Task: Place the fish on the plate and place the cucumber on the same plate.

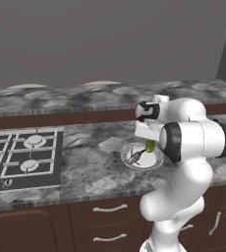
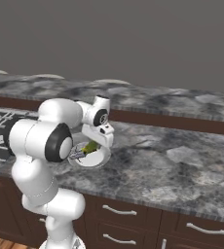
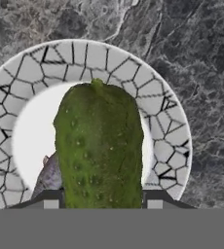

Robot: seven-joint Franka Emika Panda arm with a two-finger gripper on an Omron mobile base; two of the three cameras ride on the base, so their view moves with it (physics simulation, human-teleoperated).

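One grey marble counter (image 1: pixel 85 172) runs across the middle of the left base view, with one stove (image 1: pixel 21 157) at its left edge and bare stone lying around the single plate (image 1: pixel 156 160) at centre right. One plate, one fish and one cucumber show. In the hand view the gripper (image 3: pixel 102 204), low in the frame, has its fingers closed on the cucumber (image 3: pixel 102 151), held above the plate's (image 3: pixel 31 73) centre, while the fish (image 3: pixel 50 172) lies on the plate at lower left, partly hidden by the cucumber.

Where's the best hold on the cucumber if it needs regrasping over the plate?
Likely mid-body, across its narrow width, coming down from above. The cucumber is a short cylinder, held roughly level in the gripper over the plate. The fish already lies there, so a side approach looks crowded.
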